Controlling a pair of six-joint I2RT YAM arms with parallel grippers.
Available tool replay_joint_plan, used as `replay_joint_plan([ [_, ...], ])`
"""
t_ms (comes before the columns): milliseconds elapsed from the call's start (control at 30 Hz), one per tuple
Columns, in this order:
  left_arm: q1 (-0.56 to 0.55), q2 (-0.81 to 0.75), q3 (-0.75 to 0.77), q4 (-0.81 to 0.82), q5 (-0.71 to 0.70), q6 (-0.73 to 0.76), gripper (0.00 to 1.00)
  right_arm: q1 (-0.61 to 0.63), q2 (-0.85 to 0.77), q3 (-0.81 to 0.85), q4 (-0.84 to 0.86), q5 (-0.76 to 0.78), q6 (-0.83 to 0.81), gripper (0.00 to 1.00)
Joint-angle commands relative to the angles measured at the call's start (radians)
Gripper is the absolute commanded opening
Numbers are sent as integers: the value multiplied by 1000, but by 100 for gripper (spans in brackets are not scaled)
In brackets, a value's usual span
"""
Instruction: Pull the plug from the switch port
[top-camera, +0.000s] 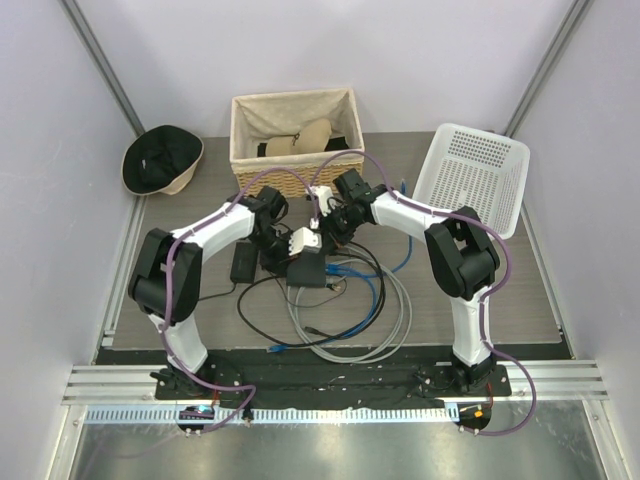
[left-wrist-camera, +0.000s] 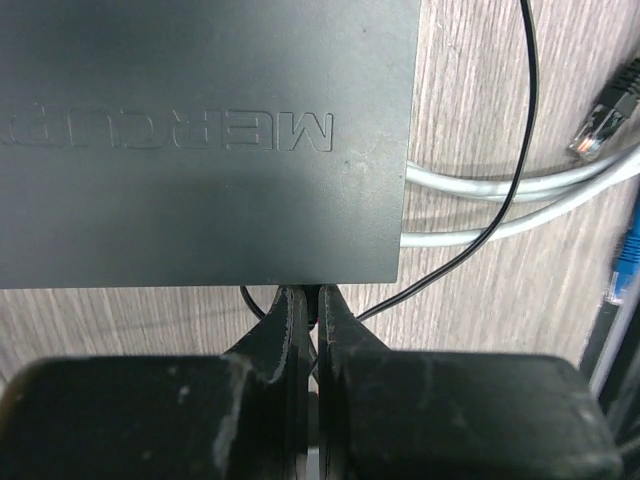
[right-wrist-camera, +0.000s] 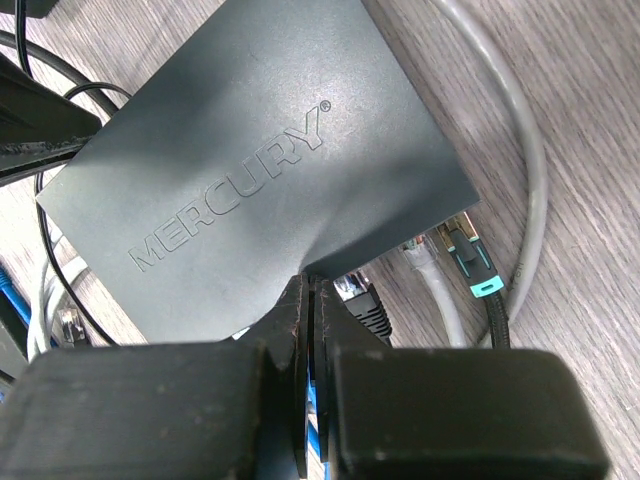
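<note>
The switch (top-camera: 310, 272) is a flat matte black box marked MERCURY, lying among cables at mid-table. It fills the left wrist view (left-wrist-camera: 200, 180) and the right wrist view (right-wrist-camera: 260, 150). My left gripper (left-wrist-camera: 312, 298) is shut at the switch's narrow near edge, with a small dark plug of a thin black cord (left-wrist-camera: 450, 255) pinched between its tips. In the top view it (top-camera: 298, 256) is at the switch's far-left side. My right gripper (right-wrist-camera: 313, 288) is shut, tips touching the port edge beside a black network plug (right-wrist-camera: 365, 300). In the top view it (top-camera: 325, 243) is at the switch's right side.
A grey plug (right-wrist-camera: 420, 258) and a teal-tipped plug (right-wrist-camera: 470, 265) sit in ports. Grey cables (left-wrist-camera: 480, 185) leave the switch's side. A power brick (top-camera: 243, 262), coiled grey cable (top-camera: 350, 340) and blue cable (top-camera: 375, 290) lie around. A wicker basket (top-camera: 240, 140), white basket (top-camera: 510, 190) and hat (top-camera: 160, 160) stand behind.
</note>
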Motion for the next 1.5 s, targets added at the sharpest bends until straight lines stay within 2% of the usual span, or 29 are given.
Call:
replay_joint_plan([
  [0,-10,-85,-84,45,-3,50,0,8,8,-17,-47,44,-27,1],
  [233,-12,-136,-167,165,-121,134,0,8,18,-5,-58,44,-35,1],
  [433,2,-108,-104,37,-87,153,0,8,72,59,-148,24,-53,1],
  [567,10,-73,-26,-156,-51,159,0,8,61,41,-130,34,-50,1],
  [667,17,-24,92,-296,-2,145,0,8,66,36,-128,53,-51,1],
  [767,20,-24,103,-318,14,145,0,8,83,44,-142,51,-50,2],
  [933,22,-21,97,-297,6,133,0,8,80,46,-142,57,-42,1],
  [1133,20,-63,31,-160,-1,93,0,-16,-29,27,-109,1,0,1],
  [1233,22,-83,-29,-68,-1,44,0,-22,-158,-98,2,-94,21,2],
  [1333,22,-94,-75,-14,15,0,0,-19,-244,-195,98,-101,16,1],
  [1467,25,-109,-109,24,37,-42,0,-19,-275,-296,251,-78,27,1],
])
